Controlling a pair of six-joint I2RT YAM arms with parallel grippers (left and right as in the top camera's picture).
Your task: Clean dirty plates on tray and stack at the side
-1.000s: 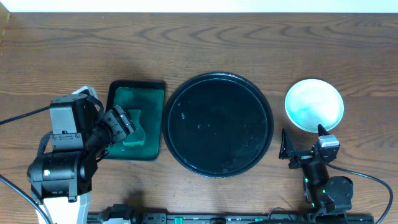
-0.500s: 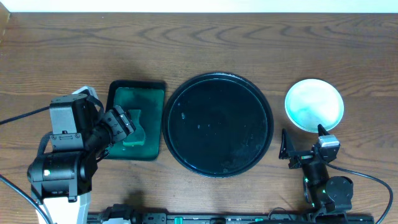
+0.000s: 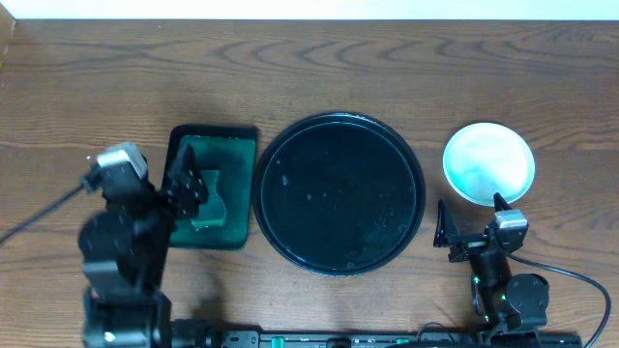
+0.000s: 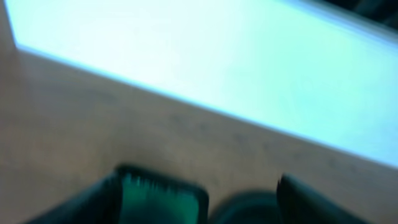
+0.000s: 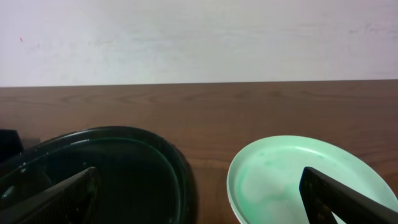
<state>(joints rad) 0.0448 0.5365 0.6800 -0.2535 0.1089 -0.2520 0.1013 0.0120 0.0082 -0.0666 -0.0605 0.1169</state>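
Just ahead of the right pincer (image 3: 471, 217), a touch to its right, sits a single plate on the bare table (image 3: 319, 68). One finger looks right at the rim from overhead, can't tell if it's touching. Off to the pincer's left is the black tray (image 3: 338, 193) with nothing on it but a few wet specks, so by my read the job is basically done. That pincer is spread wide and carrying nothing. My worry is that, with the fingers splayed this near the plate, any swing forward or to its right could clip the rim and shove the plate, and I'd guess it slides easily on a smooth wooden top. Across the tray, the left pincer (image 3: 189, 179) hangs over the green tray (image 3: 237, 159), high above the sponge (image 3: 208, 203) lying in it. Its own camera is a blurry mess, but the two fingers look set apart with nothing between them. If it dips, it could snag the sponge or knock the green tray into the black tray, which lies right up against it on the pincer's right. As for the plate, it's round and pale mint-white with a raised rim. The well has a faint green haze, so it could be tint or leftover smear.
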